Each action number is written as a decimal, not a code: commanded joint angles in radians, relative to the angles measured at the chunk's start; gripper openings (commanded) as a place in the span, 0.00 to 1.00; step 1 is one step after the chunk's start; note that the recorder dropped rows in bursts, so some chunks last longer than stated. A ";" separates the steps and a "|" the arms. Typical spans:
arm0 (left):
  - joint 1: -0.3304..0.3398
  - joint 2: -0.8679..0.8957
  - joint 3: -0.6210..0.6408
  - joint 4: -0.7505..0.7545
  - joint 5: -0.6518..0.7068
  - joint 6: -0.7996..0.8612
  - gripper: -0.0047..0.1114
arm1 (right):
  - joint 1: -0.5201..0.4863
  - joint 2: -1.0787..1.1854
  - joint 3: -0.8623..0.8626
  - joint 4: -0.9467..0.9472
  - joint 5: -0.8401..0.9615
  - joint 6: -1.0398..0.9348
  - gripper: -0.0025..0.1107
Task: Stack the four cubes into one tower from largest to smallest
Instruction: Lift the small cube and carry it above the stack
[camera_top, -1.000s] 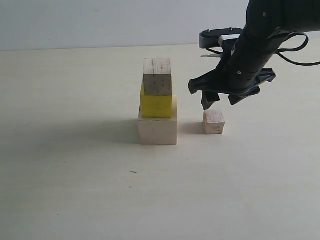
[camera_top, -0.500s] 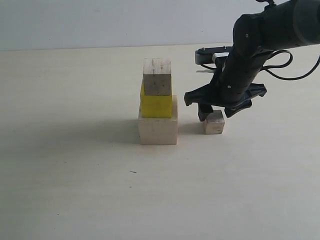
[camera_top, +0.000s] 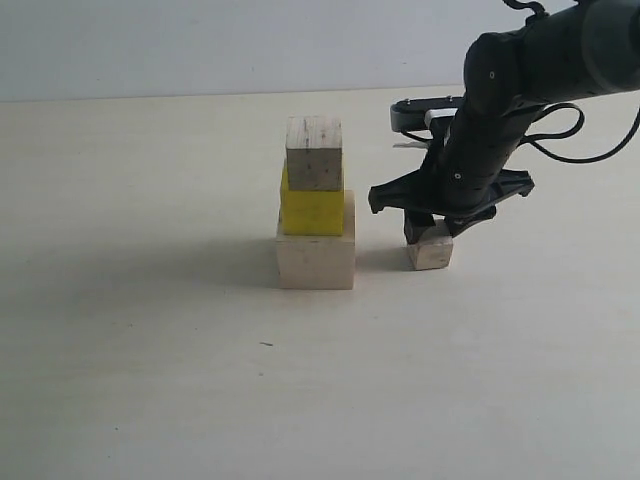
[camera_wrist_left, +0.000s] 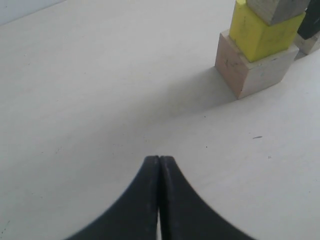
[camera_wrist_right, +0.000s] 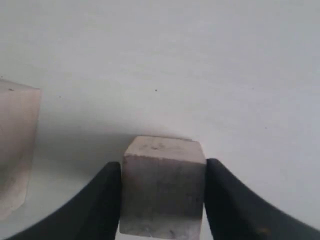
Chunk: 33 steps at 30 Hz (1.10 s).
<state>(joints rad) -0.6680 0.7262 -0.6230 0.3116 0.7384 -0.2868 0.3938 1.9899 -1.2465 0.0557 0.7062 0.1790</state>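
Just beside the three-cube stack, the smallest cube (camera_top: 430, 248) sat on the tabletop (camera_top: 150, 350), not yet lifted. The right end effector (camera_top: 429, 230) had come down over it, and in the right wrist view its two fingers pressed flush against opposite faces with no gap showing, so it appeared closed on the cube. The grip looked to sit high on those faces, so the cube could pivot or slip during a lift. The large block (camera_top: 316, 262), yellow cube (camera_top: 313, 212) and medium cube (camera_top: 314, 153) stood near; a careless sideways swing could clip them. The medium cube's top offered little landing room, so an off-centre release might topple everything. The left end effector (camera_wrist_left: 159, 170) was shut, empty and well apart.
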 joint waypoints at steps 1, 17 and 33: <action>0.002 -0.005 0.003 -0.007 -0.012 -0.004 0.04 | 0.002 -0.071 -0.008 -0.010 0.025 0.006 0.11; 0.002 -0.041 0.003 -0.023 -0.012 -0.004 0.04 | 0.002 -0.343 -0.082 -0.040 0.299 0.006 0.02; 0.002 -0.116 0.003 -0.038 -0.012 -0.004 0.04 | 0.158 -0.312 -0.392 -0.040 0.515 0.112 0.02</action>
<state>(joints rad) -0.6680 0.6260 -0.6230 0.2815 0.7345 -0.2868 0.5288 1.6576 -1.5985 0.0222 1.2180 0.2637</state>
